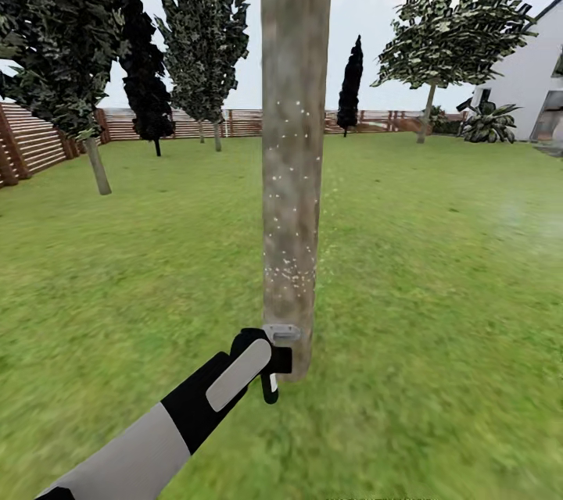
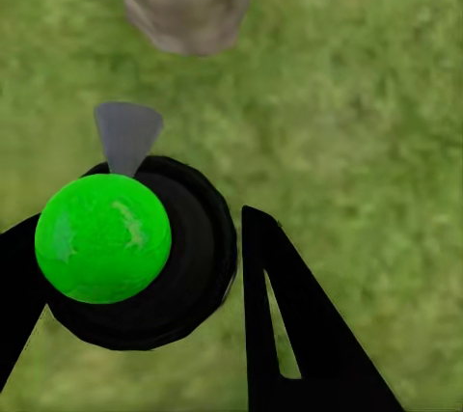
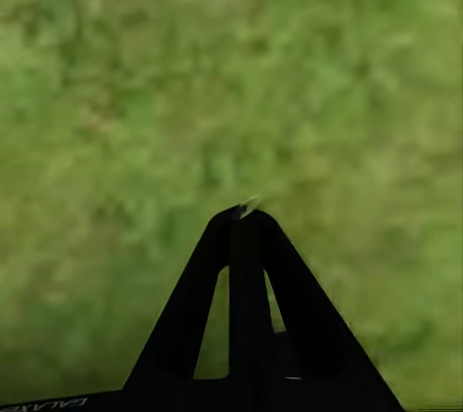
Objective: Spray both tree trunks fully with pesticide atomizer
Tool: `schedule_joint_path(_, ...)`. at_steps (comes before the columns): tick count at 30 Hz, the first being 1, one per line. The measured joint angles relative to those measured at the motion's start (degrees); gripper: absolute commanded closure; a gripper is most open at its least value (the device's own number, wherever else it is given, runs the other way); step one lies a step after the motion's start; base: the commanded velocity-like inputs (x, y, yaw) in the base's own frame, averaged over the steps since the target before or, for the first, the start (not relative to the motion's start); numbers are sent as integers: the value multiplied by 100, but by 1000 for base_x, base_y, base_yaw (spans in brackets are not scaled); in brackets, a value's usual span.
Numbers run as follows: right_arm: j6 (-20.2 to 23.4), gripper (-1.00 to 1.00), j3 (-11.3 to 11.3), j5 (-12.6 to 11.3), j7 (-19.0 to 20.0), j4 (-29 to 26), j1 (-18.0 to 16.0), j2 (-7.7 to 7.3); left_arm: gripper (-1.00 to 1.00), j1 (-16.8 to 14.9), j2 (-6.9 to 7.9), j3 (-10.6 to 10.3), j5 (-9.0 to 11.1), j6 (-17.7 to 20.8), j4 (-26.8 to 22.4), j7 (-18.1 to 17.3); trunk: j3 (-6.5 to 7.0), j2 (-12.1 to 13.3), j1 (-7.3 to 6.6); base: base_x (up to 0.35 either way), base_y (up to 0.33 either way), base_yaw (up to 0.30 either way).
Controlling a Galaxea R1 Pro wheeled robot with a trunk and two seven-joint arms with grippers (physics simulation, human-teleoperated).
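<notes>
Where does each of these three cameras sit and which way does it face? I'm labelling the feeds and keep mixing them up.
Head view: on the robot's head, facing forward and down at the tree trunk flecked with pesticide; the left arm and left gripper show.
Left wrist view: on the left arm, looking along the fingers at the pesticide atomizer they hold, with grass beyond.
Right wrist view: on the right arm, facing down at grass past the shut right gripper.
Shared: head and left wrist views both show trunk and atomizer.
</notes>
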Motion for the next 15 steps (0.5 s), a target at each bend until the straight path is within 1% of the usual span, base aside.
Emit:
schedule_joint_path(3, 0, 100, 5, 0, 1, 19, 0, 2, 100, 1, -5, 0, 1, 0, 4, 0, 0, 0, 0, 0, 350, -56)
schedule_joint_path(5, 0, 100, 1, 0, 2, 36, 1, -2, 100, 1, -8, -6, 1, -1, 10, 0, 0, 0, 0, 0, 350, -147)
schedule_joint_path(15, 0, 100, 0, -9, 6, 85, 1, -4, 100, 5, -29, -33, 3, -2, 44, 0, 0, 0, 0, 0, 350, -233)
